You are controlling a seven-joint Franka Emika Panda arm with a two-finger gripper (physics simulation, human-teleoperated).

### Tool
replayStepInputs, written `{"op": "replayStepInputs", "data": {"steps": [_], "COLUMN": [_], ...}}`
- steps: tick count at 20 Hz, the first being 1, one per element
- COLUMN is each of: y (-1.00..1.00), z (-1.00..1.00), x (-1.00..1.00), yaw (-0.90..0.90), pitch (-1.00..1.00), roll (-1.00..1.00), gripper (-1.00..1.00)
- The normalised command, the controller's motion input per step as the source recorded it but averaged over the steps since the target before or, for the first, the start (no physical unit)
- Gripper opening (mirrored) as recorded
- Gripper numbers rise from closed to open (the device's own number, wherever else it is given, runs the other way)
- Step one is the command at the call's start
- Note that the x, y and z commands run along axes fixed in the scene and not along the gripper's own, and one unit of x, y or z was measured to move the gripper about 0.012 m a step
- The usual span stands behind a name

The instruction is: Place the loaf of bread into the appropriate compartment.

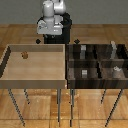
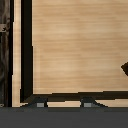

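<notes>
Sitting loose on the floor of the pale wooden open tray (image 1: 35, 82), toward its far corner on the exterior view's left, near the walls but apart from them: the tiny rounded dark-brown loaf of bread (image 1: 24, 55), seen only as a sliver at the frame edge in the wrist view (image 2: 125, 68). Well apart from it, up behind the tray's far wall: the white and grey end effector (image 1: 48, 26), holding nothing; open, fingertips spread well apart at the wrist view's bottom edge. Beside the tray on the exterior view's right: the dark wooden compartmented organiser (image 1: 98, 64), several cells already holding small grey blocks (image 1: 85, 73).

Risks, as judgement: loaf small, so likely nudged or rolled away instead of grasped; closeness to the corner leaves little finger room, inviting a wall strike; loaf nearly out of wrist sight, so poor centring; dropping into a wrong, occupied cell.
</notes>
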Motion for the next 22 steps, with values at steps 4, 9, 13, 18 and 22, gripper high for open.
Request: {"op": "replayStepInputs", "data": {"steps": [4, 9, 13, 18, 22], "y": [0.0, -0.6, -1.0, -1.0, -1.0], "z": [0.0, 0.0, 0.0, 0.0, 0.0], "x": [0.0, 0.0, 0.0, 0.0, 0.0], "yaw": [0.0, 0.0, 0.0, 0.0, 0.0], "pitch": [0.0, 0.0, 0.0, 0.0, 0.0], "roll": [0.0, 0.0, 0.0, 0.0, 0.0], "gripper": [1.0, 1.0, 1.0, 1.0, 1.0]}}
